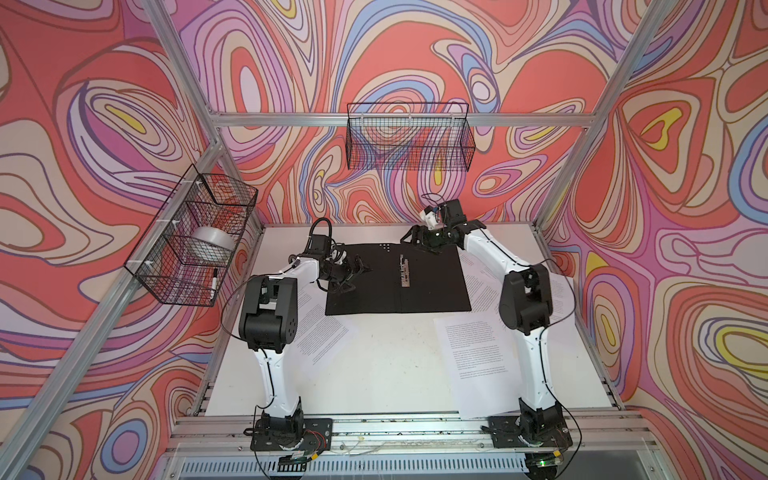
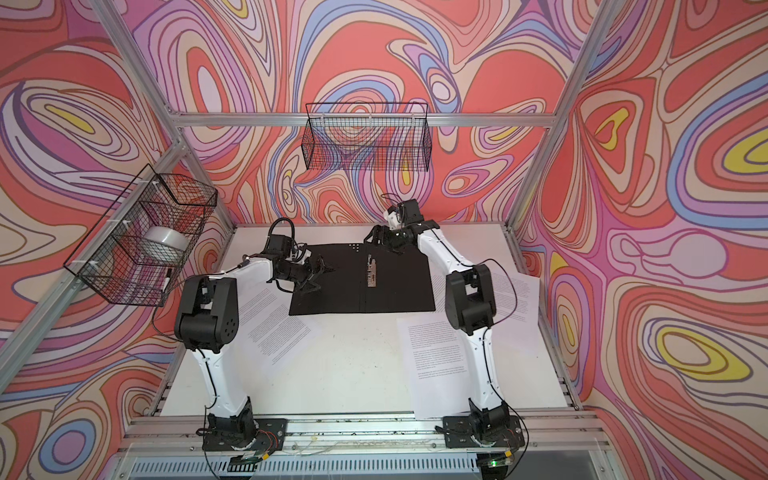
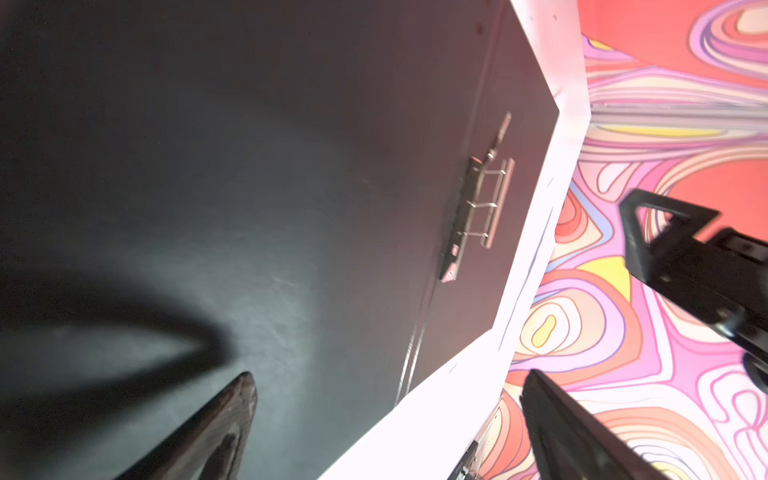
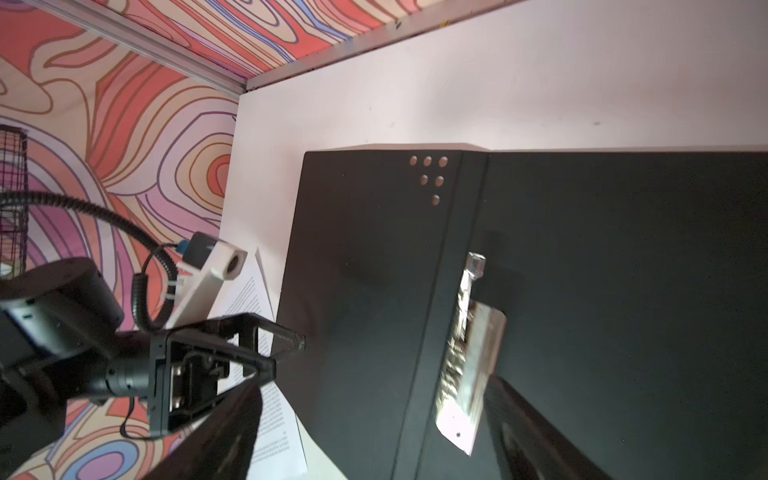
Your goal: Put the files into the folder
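On the tabletop (image 1: 390, 374) the folder (image 1: 432, 286) lies open, black faces up, with a metal clip (image 1: 404, 272) on it by its spine. Files (image 1: 478, 353) lie outside it, on either side. The left tool (image 1: 359, 277), spread, is over the folder's left half. The right tool (image 1: 410, 238), spread, is at its far edge. Left of the folder, a wire basket (image 1: 174, 286) holds a roll (image 1: 212, 243) and a marker (image 1: 214, 284).

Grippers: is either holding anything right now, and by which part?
Nothing is held. The left gripper is open over the folder's black inside; the right gripper is open near its far edge. The files lie loose on the table.
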{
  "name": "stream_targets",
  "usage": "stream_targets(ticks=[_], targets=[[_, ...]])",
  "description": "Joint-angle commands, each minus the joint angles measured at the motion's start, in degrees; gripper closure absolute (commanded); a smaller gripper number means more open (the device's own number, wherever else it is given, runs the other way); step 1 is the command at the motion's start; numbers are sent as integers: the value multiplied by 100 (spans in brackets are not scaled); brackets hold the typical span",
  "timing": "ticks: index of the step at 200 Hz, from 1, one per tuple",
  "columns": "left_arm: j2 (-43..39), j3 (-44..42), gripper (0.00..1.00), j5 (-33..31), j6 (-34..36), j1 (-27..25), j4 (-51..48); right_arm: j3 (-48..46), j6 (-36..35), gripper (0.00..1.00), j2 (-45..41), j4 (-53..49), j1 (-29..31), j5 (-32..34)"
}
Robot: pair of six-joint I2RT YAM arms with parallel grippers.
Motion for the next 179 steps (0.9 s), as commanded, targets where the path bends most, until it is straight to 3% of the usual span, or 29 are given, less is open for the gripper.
stream_targets(ticks=[1,35,78,120,179], targets=[[-588,87,0,48,253,-452,-453,-1325,180,8,-1045,378,-510,471],[-911,-161,0,-119,367,-1518,-537,-3669,436,2,-2894,308,-1182,1268],[-369,286,0,-65,361,-3114,-544,-5753,913,2,-4526,131,-2139,1629],[584,932,0,155,240,-4008,-358,-6417,972,2,-4895,68,-2490,1617],[1375,1304,0,303,-78,-4259,-42,-6670,865,2,-5045,-48,-2617,1604]])
